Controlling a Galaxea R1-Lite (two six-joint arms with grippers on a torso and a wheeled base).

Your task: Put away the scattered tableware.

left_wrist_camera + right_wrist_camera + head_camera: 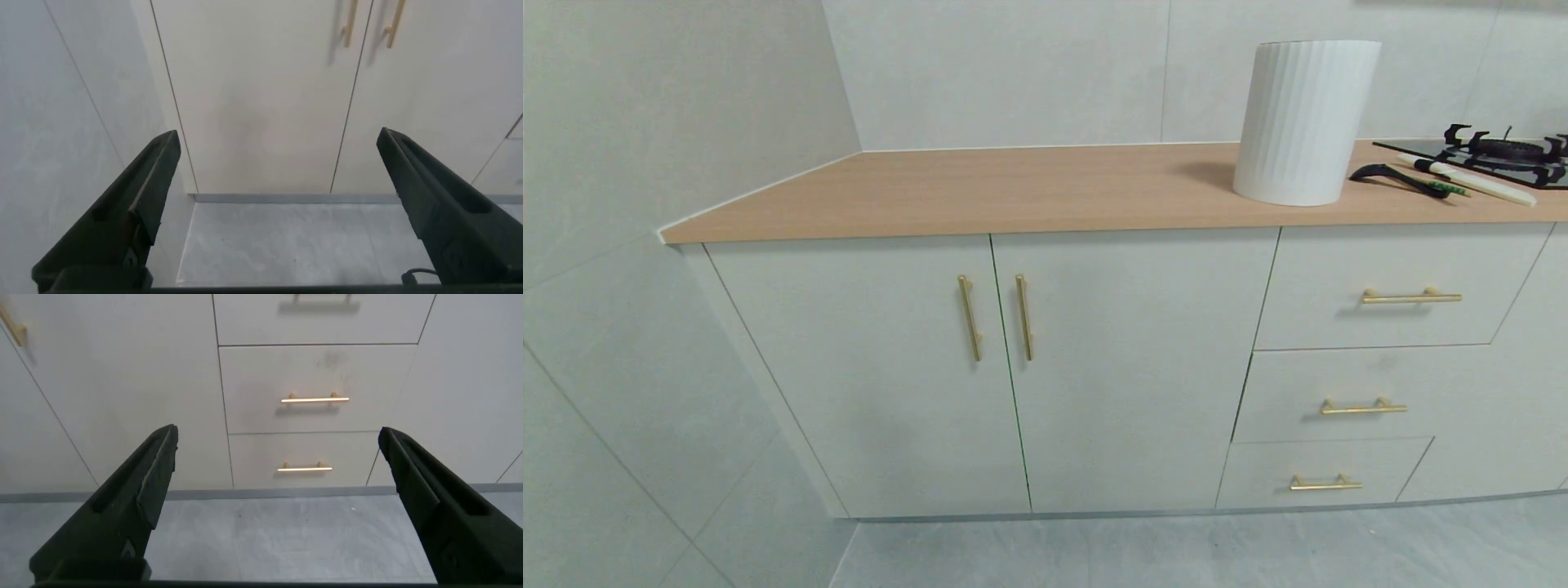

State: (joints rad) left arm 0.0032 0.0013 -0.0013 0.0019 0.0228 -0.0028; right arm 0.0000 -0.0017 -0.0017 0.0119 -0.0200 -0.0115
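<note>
On the wooden countertop point(980, 192) at the right stands a tall white ribbed container point(1303, 121). Beside it lie a black-handled utensil point(1396, 176), a green utensil point(1450, 189) and a white-handled knife point(1474, 181). My left gripper point(278, 147) is open, held low in front of the cabinet doors point(270, 90) with nothing between its fingers. My right gripper point(278, 445) is open too, low down and facing the drawers point(319, 388), also holding nothing.
A black gas hob point(1499, 153) sits at the counter's far right. Below the counter are two cabinet doors with gold handles point(996, 318) and three drawers point(1380, 286). A tiled wall point(645, 245) closes the left side. Grey floor point(1176, 555) lies in front.
</note>
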